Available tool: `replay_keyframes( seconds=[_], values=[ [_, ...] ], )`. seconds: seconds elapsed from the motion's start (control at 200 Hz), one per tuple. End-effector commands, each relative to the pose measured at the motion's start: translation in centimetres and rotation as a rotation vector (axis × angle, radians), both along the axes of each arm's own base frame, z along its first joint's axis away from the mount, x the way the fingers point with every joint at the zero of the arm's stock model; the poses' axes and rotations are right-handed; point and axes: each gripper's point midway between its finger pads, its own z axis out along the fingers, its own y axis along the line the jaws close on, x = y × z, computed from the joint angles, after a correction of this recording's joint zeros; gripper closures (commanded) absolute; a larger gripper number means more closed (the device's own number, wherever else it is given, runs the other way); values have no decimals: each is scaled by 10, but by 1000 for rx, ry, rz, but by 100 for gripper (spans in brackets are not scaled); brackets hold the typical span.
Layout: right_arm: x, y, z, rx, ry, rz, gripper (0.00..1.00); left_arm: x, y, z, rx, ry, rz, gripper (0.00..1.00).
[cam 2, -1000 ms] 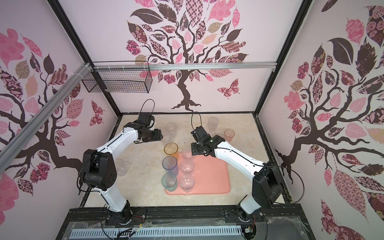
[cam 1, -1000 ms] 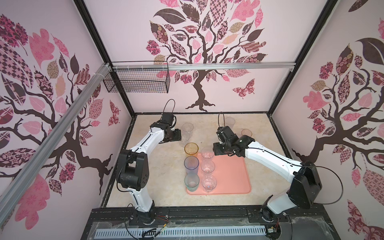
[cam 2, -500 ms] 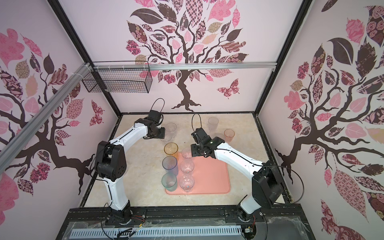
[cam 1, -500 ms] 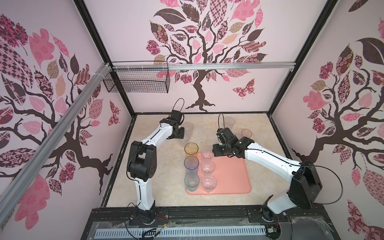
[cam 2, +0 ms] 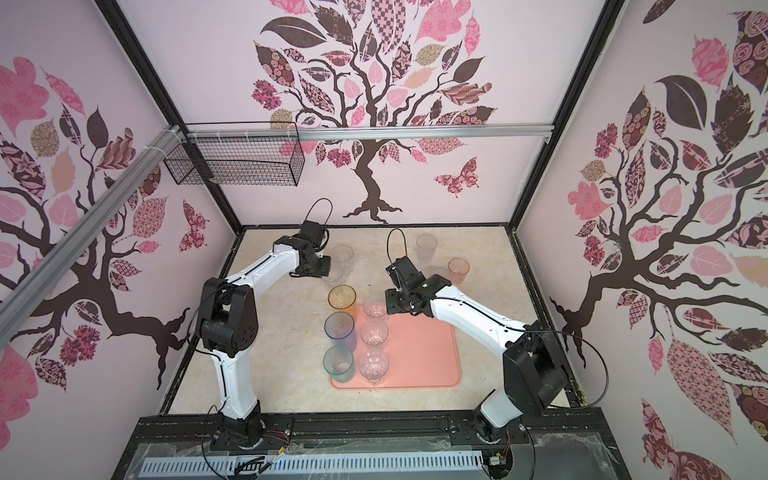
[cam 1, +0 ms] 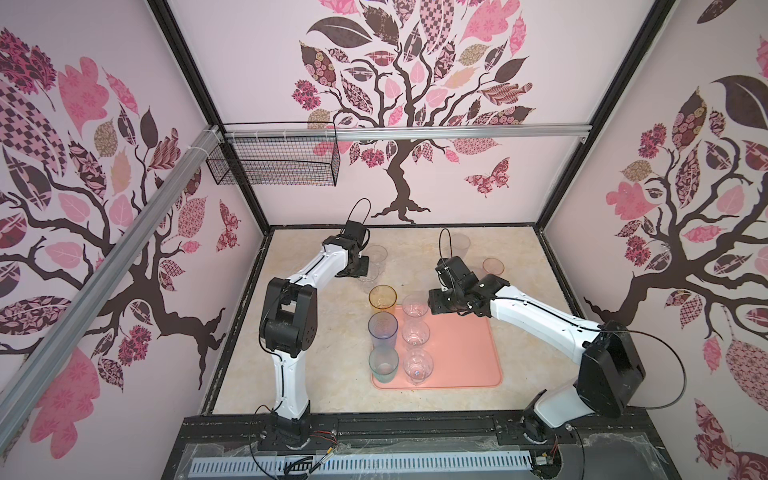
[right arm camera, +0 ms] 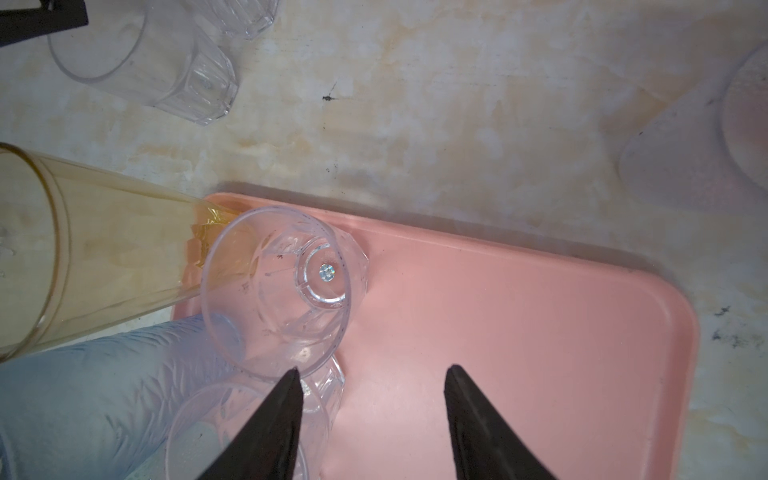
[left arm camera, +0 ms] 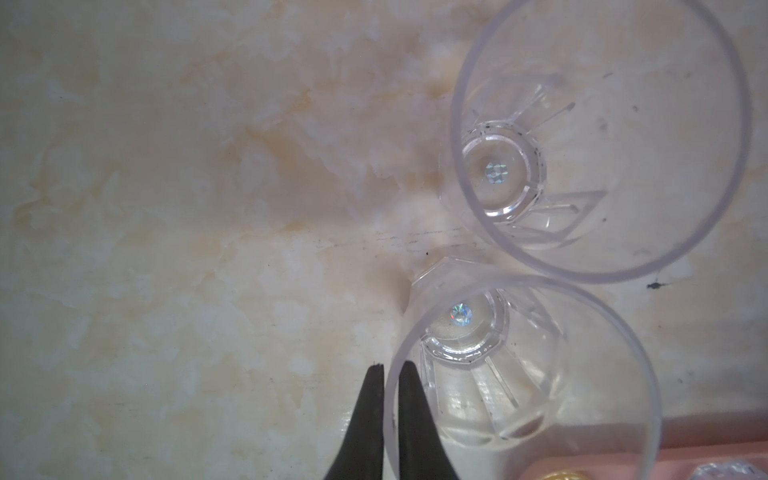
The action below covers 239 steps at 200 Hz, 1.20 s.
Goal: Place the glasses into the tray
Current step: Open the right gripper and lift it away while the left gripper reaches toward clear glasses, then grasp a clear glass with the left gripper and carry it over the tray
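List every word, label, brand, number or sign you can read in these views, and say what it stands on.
There is no readable text in any view.
On the clear glass standing on the tray: faint dark specks on the wall, too small to read.
In the glass bases: a shiny dot, no lettering visible.
On the robot arms, wire basket and wall decals: no print visible.

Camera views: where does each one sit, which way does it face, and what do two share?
Both top views: high at the front, looking down at table, tray and back wall; left arm and right arm show whole.
Left wrist: over the table, looking down; left fingers pinch a clear glass by its rim.
Right wrist: over the tray's corner, looking down; right fingers stand open.
Shared: both wrist views show that clear glass.
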Motion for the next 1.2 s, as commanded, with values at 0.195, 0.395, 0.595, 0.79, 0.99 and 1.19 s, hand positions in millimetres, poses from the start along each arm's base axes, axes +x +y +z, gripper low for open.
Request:
replay_keyframes(
  seconds=[0.195,0.395,0.595,0.79,0.99,1.19],
  values=[
    [1,-6,20,33,-32,-3,42,-13,13,38,43,-34,4,100],
    [4,-11,25,48,-35,-15,42,-34,21,90,23,-119,19,100],
    [11,-19,32,81,-39,-45,43,-39,19,161,5,-241,36,100],
    [19,-51,34,97,-38,-139,43,-45,-43,230,-75,-377,-64,100],
    [25,-117,31,172,-27,-357,45,-76,-165,231,-229,-352,-286,100],
    [20,-158,29,179,-43,-487,46,-96,-244,186,-279,-249,-410,100]
  ],
)
